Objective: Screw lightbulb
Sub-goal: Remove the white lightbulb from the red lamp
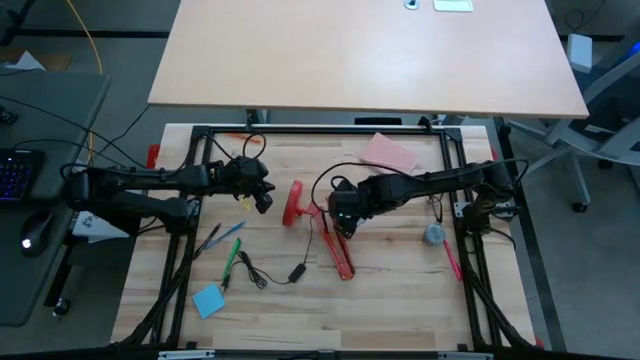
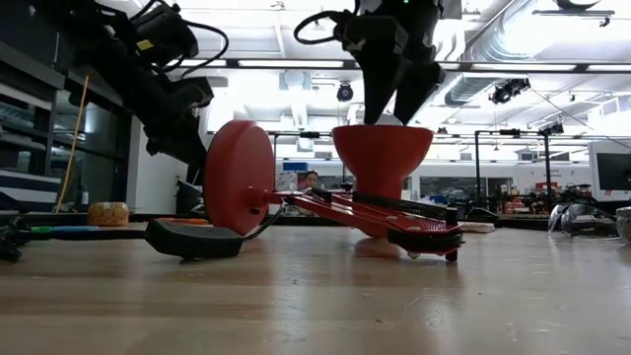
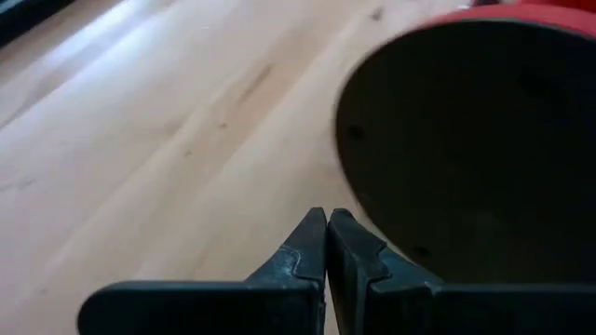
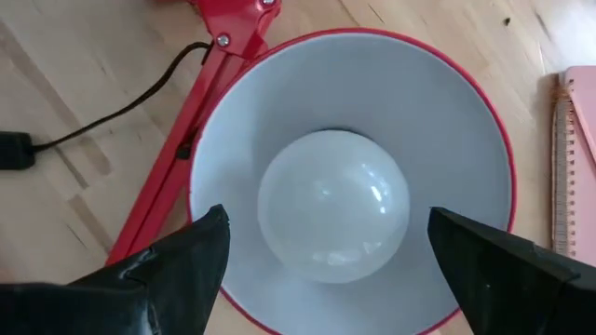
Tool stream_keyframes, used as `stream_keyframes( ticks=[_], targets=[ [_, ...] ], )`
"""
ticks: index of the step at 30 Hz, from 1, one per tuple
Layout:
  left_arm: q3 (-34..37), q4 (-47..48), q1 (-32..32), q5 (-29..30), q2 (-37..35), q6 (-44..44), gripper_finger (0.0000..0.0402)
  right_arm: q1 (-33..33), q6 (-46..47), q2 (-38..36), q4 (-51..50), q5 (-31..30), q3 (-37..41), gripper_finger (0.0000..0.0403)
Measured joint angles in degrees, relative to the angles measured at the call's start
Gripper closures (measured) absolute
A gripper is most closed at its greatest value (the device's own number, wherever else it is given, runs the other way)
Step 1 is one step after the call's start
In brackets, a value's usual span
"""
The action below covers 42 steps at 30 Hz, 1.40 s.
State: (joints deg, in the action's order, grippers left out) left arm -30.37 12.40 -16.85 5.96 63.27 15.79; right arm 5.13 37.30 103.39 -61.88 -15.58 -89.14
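Above lamp shade [image 4: 466, 140], right gripper [image 4: 326, 251] hovering with 2 fingers spread wide, straddling lightbulb [image 4: 333, 205] seated in shade, not touching. Advice: lowering centred, closing gently, twisting without tipping lamp. Left gripper [image 3: 326, 233] moving, fingers pressed together, beside lamp base [image 3: 475, 149].

Looking like a lab/workshop: exposed ceiling ducts [image 2: 552, 25], strip lights [image 2: 296, 64], monitor [image 2: 609, 170] and cluttered benches [image 2: 513, 207] showing behind the table [image 2: 315, 296].
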Motion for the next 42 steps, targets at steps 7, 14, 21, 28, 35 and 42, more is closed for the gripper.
stream_keyframes(
  ticks=[7,14,21,28,35,42],
  targets=[
    [0.0,-1.3,3.8,-0.9,1.3,0.0,0.0401,0.0,0.2,0.0,1.0,-1.5,0.0,0.0048],
    [1.6,-8.1,6.0,-5.9,6.5,-0.5,0.0401,0.0,1.5,0.0,1.3,-1.5,0.0,0.0048],
    [1.6,-10.7,6.2,-5.8,9.6,2.1,0.0402,-2.3,11.1,0.0,0.3,2.6,0.0,0.0048],
    [1.6,-11.0,6.4,-6.0,9.6,2.7,0.0402,-4.0,14.9,2.1,-0.7,4.0,0.0,0.0048],
    [1.4,-11.1,6.5,-7.0,9.6,3.2,0.0401,-3.6,11.4,3.2,-0.1,4.7,0.0,0.0048],
    [1.4,-11.5,6.5,-6.8,9.6,5.0,0.0402,-3.5,5.8,3.4,0.0,4.9,0.0,0.0069]
  ],
)
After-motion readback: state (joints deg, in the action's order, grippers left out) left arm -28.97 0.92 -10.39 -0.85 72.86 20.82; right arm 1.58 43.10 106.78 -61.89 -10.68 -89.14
